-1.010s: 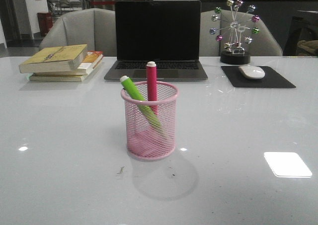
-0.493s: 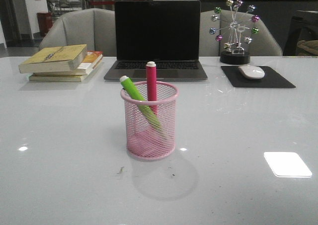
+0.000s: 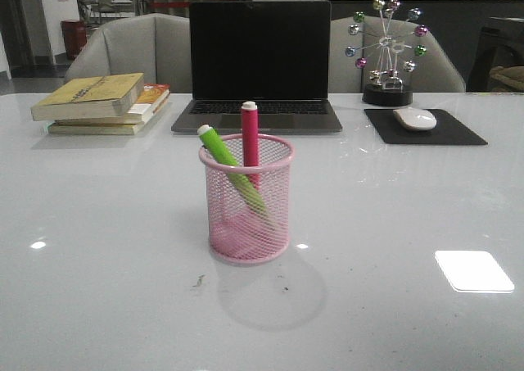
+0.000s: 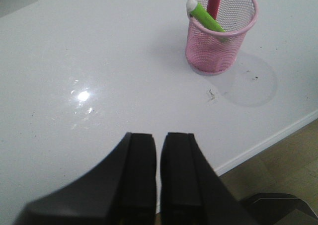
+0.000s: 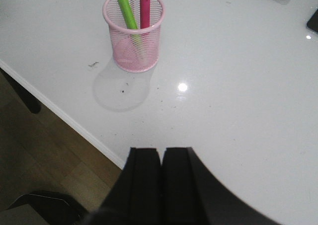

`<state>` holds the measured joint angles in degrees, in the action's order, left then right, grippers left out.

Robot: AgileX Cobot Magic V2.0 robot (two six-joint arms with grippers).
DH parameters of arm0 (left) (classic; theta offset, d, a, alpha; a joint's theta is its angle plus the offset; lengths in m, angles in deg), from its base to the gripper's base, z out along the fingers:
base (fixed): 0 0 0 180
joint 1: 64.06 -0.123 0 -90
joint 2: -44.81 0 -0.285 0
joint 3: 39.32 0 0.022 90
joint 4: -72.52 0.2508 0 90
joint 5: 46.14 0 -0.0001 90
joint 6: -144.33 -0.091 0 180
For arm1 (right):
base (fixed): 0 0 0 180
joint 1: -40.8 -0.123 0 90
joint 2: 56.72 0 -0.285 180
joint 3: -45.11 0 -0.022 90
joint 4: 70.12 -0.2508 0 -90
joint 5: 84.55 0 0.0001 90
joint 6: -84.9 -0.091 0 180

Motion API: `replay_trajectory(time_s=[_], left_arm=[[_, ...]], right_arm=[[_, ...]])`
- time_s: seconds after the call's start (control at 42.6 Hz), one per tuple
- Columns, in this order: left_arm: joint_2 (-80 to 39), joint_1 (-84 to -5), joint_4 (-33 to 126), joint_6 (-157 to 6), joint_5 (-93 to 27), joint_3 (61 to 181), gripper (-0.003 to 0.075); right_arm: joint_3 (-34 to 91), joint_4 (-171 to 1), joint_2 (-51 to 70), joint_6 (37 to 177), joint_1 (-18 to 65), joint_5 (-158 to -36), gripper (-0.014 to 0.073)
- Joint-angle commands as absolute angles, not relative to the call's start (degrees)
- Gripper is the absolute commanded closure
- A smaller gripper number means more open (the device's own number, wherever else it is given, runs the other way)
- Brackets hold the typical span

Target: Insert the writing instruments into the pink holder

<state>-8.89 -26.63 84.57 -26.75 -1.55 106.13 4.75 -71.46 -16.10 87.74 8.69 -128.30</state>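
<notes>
Glossy white table (image 3: 98, 248), speckled with a few dark crumbs near the front. At the far edge, centre: open laptop (image 3: 259, 64), screen black, keyboard facing forward. To its left, a stack of books (image 3: 102, 102), yellow cover on top, lying flat. To its right, a black mouse pad (image 3: 424, 127) carrying a white mouse (image 3: 415, 119). Just behind the pad, a desk ornament (image 3: 386, 52) shaped like a small Ferris wheel with coloured balls on a round black base. Beyond the table, two grey chairs (image 3: 135, 47) with rounded backs. Bright rectangular light reflection (image 3: 473, 270) on the table at front right. Wooden floor (image 5: 44, 150) below the table edge.
</notes>
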Motion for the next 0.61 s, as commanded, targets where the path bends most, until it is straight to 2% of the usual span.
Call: replay_trajectory(time_s=[0.0,0.141,0.587], left_arm=[[-8.55,-26.21,85.06,-26.54,-5.21,107.55,0.0623],[-8.55,-26.21,84.62,-30.96,-4.5,107.11,0.0623],[-8.55,-26.21,84.48,-30.92,-4.33,105.98,0.0623]], right_arm=[[6.39,-71.36,-16.11,88.37,9.1,-125.13,0.0536],[6.39,-71.36,-16.11,88.37,9.1,-125.13,0.0536],[6.39,-71.36,-16.11,88.37,9.1,-125.13,0.0536]])
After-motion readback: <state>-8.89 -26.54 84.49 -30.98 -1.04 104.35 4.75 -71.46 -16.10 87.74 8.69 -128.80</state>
